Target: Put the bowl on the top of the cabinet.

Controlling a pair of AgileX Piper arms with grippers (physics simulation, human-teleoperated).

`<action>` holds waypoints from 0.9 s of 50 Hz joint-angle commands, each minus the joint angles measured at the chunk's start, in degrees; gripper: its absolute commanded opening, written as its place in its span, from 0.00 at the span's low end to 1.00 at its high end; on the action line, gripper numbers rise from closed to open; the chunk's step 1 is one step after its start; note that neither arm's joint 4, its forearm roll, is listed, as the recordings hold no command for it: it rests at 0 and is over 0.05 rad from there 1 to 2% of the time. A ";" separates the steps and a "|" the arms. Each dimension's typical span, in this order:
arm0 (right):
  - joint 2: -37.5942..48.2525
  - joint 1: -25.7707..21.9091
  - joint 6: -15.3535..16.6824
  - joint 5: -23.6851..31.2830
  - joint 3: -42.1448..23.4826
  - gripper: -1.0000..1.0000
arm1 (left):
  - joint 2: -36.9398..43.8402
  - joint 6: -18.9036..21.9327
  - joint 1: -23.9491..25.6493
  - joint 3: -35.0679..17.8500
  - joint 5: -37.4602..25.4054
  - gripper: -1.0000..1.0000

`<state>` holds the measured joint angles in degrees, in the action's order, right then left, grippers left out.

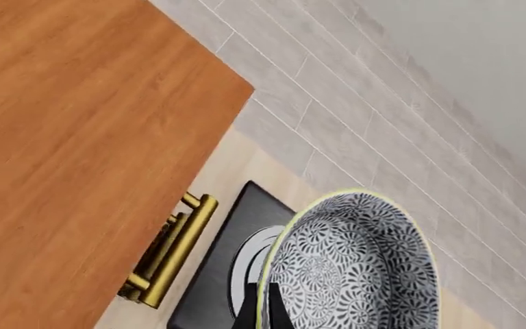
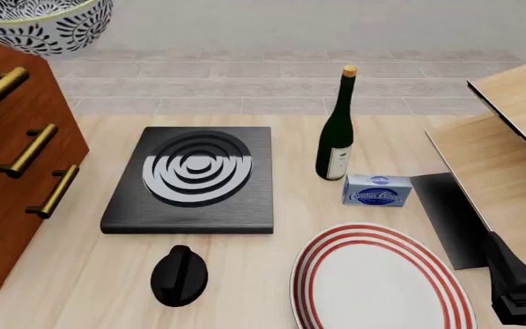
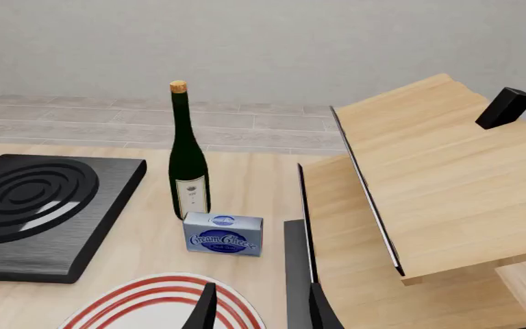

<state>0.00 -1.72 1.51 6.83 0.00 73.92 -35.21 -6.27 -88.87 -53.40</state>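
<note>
The navy-patterned bowl (image 1: 355,267) with its cream rim hangs in the air, held tilted by its rim in my left gripper (image 1: 261,317). In the front view the bowl (image 2: 39,24) is at the top left, above the upper edge of the reddish-brown cabinet (image 2: 7,157), without touching it. The cabinet's flat top (image 1: 71,137) and brass handles (image 1: 176,250) show in the left wrist view, beside the bowl. My right gripper (image 3: 261,312) is open and empty, low over the table at the front right (image 2: 519,295).
A black stove plate with silver rings (image 2: 190,178) lies mid-table. A green wine bottle (image 2: 336,130) and a blue cream-cheese box (image 2: 377,190) stand right of it. A red-ringed white plate (image 2: 377,281) and a black rounded object (image 2: 179,275) lie in front. A light plywood shelf (image 2: 509,157) stands at the right.
</note>
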 commanded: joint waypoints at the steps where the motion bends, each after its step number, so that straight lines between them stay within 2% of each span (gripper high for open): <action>1: 0.00 0.00 0.00 0.00 0.00 1.00 | 0.10 -0.96 -4.92 -4.96 -3.44 0.00; 8: 0.00 0.00 0.00 0.00 0.00 1.00 | 0.04 -0.68 -8.68 -8.94 -5.94 0.00; 25: 0.00 0.00 0.00 0.00 0.00 1.00 | 1.31 0.10 -15.54 -14.64 -9.66 0.00; 45: 0.00 0.00 0.00 0.00 0.00 1.00 | 1.47 -1.35 -22.22 -15.54 -10.71 0.00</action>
<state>0.00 -1.72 1.51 6.83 0.00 75.45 -36.17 -25.09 -102.97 -63.32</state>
